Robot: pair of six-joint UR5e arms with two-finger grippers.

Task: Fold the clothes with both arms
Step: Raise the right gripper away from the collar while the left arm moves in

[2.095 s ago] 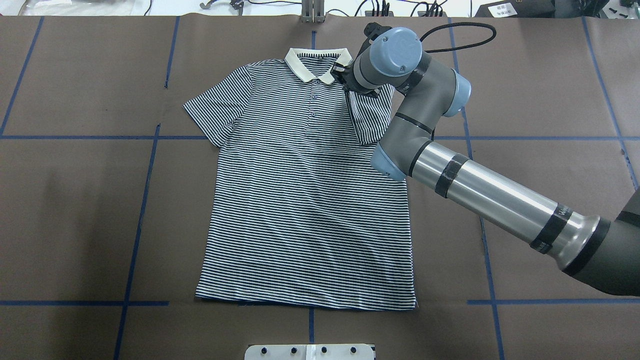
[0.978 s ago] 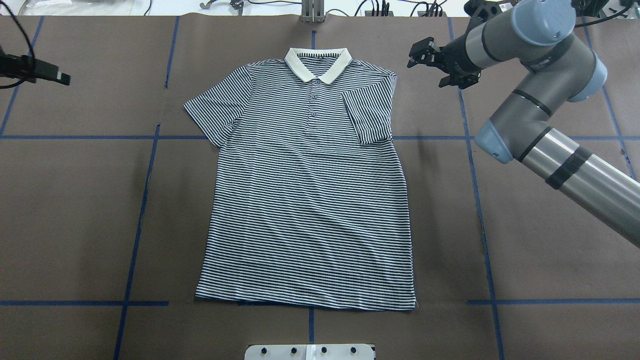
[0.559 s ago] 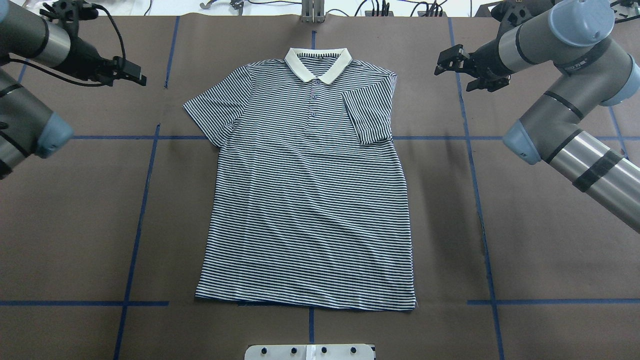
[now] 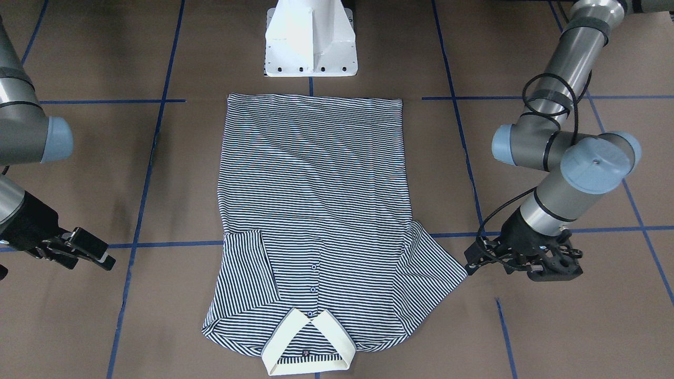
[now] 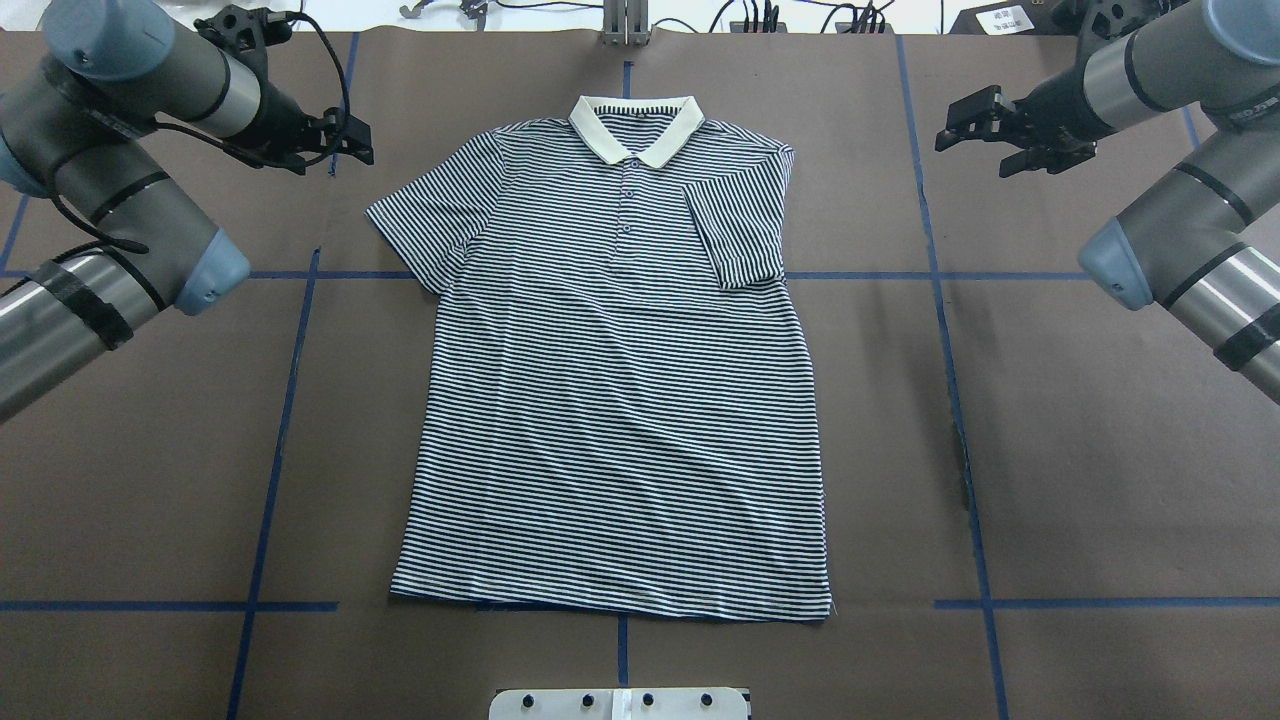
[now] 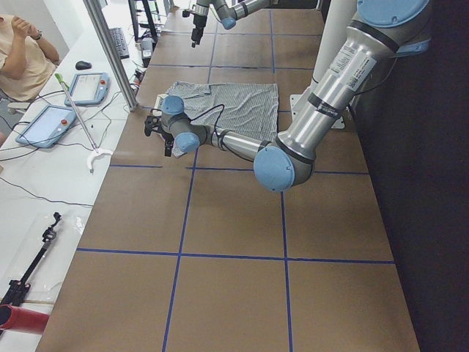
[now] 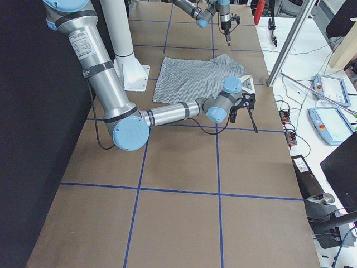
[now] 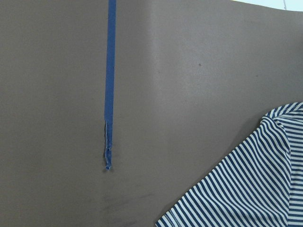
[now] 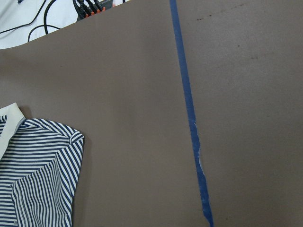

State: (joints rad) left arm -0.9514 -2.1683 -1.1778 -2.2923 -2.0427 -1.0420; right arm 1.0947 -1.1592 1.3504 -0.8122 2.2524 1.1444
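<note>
The shirt (image 5: pixel 610 400) is laid flat, front up, at the middle of the table (image 5: pixel 1080 450) in the overhead view. Its collar (image 5: pixel 635 128) is turned toward the top of the frame and its hem toward the bottom. The folded sleeve (image 5: pixel 738 235), on the frame's right, is laid in over the chest. The spread sleeve (image 5: pixel 425 225), on the frame's left, is stretched out on the table. Blue tape lines (image 5: pixel 285 400) are run across the brown cover around the shirt.

The left gripper (image 5: pixel 360 140) is held at the upper left of the frame, near the spread sleeve. Its jaws are parted. The right gripper (image 5: pixel 957 120) is held at the upper right, well apart from the shirt, with its fingers parted and nothing between them. A white base (image 5: pixel 620 703) is seen at the bottom edge, just below the hem.
</note>
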